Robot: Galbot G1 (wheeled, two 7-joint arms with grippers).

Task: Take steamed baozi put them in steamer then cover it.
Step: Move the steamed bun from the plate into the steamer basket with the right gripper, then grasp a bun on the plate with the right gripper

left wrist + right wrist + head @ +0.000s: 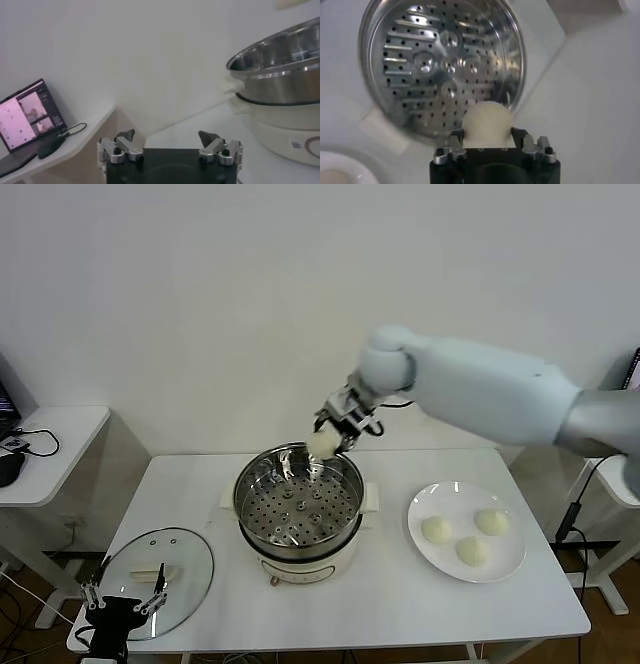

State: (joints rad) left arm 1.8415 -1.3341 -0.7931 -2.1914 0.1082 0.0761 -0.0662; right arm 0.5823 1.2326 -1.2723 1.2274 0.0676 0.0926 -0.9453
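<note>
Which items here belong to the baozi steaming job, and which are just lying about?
Job:
- baozi gripped by right pincer above steamer
- three baozi on the plate
- cover on the table's left, near the open left pincer

Lying about:
- laptop and mouse on side desk

Readable text: none I can make out; the label [296, 145] on the steamer [280, 107] base is illegible.

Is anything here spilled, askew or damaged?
Nothing stands out. The right pincer holds one baozi over the steamer; three more sit on the plate, and the cover lies flat.
</note>
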